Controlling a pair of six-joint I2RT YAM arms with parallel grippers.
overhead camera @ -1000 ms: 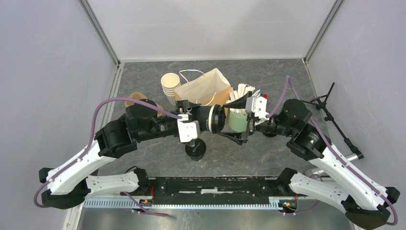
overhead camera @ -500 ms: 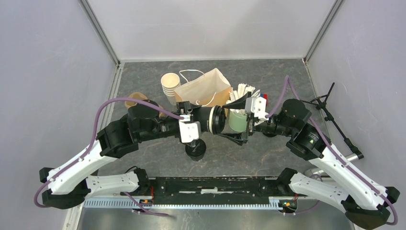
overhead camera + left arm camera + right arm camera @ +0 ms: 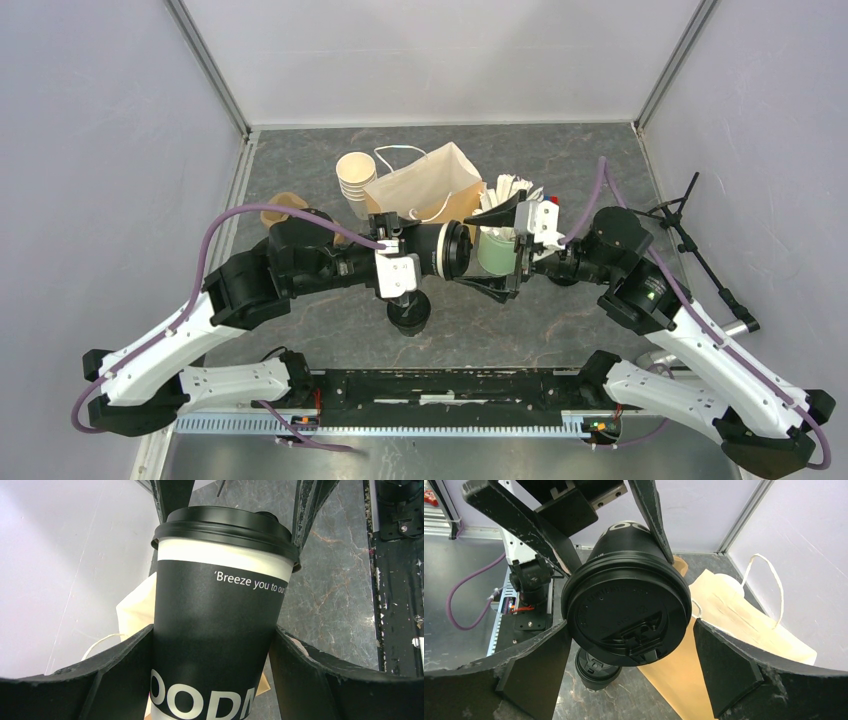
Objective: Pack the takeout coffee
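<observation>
- Black plastic fingers (image 3: 100, 680) of the left gripper (image 3: 212, 655) press on both sides of a paper coffee cup (image 3: 220, 595). It has a black printed wrap, a cream band and a round black plastic lid. The jaws stand wide, yet they clamp the body with no gap showing.
- In the top view the paper coffee cup (image 3: 445, 250) lies on its side in the air. Its lid points to 3 o'clock, toward the right arm.
- The right gripper (image 3: 630, 630) is spread as wide as it goes and grips nothing. In its wrist view the fingers flank the lid at 9 and 3 o'clock. A sliver of gap shows at 3 o'clock; at 9 o'clock I cannot tell whether it touches.
- A second paper cup (image 3: 408, 315) with the same black lid stands upright on the grey marbled tabletop (image 3: 580, 160). It is at 7 o'clock from the held one, apart from both grippers.
- A brown paper bag (image 3: 425, 185) with white cord handles sits at 12 o'clock, just beyond the held cup.
- A stack of lidless cream cups (image 3: 355, 180) stands at 11 o'clock, just beside the bag.
- A green cup of white sticks (image 3: 495, 252) is at 3 o'clock. In the top view it shows between the right gripper's fingers.
</observation>
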